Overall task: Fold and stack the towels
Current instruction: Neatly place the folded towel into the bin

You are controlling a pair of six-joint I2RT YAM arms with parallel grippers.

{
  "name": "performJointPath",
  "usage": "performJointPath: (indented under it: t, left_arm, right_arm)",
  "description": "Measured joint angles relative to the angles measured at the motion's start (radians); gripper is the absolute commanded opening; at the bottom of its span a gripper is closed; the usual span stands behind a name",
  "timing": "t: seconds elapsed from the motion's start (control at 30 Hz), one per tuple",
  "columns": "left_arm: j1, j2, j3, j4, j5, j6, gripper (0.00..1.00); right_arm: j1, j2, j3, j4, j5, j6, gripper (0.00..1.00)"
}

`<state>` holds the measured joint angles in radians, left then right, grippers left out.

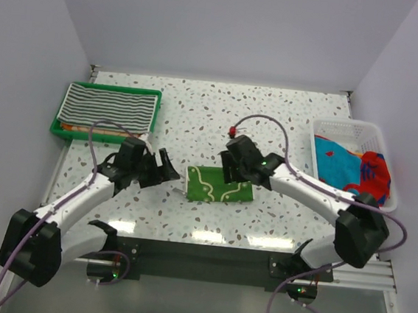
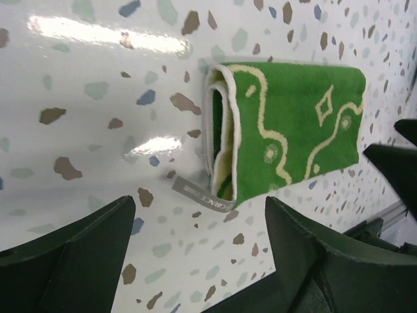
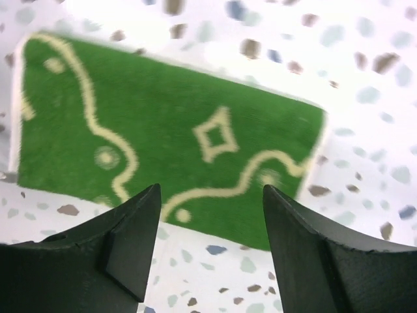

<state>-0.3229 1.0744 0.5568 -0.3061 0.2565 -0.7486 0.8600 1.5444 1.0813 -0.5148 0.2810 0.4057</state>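
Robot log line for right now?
green towel: folded, on table | left gripper: open, beside it | right gripper: open, over it

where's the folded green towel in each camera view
top external: green towel in the middle of the picture, just below centre.
left wrist: upper right, folded edge facing left.
right wrist: upper middle, filling most of the frame.
shared landmark: its pale wavy line, visible in all three.

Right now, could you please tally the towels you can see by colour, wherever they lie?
green towel, folded on the table: 1
striped towel, in the green tray: 1
orange towel, an edge under the striped one: 1
blue towel, in the white basket: 1
red towel, same basket: 1
Total: 5
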Motion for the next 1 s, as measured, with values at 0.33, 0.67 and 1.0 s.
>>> performJointPath:
  t: [0.33, 0.67, 1.0]
  left_arm:
    - [-0.196, 0.148, 0.002, 0.051, 0.008, -0.068, 0.7]
    - [-0.249, 0.259, 0.031, 0.066, -0.03, -0.088, 0.54]
    - [-0.26, 0.271, 0.044, 0.08, -0.05, -0.105, 0.31]
  right_arm:
    - [-0.26, -0.269, -0.304, -0.011, -0.09, 0.166, 0.54]
    - [-0.363, -0.277, -0.423, 0.064, -0.226, 0.231, 0.44]
    - [-0.366, -0.3, -0.436, 0.111, -0.274, 0.257, 0.34]
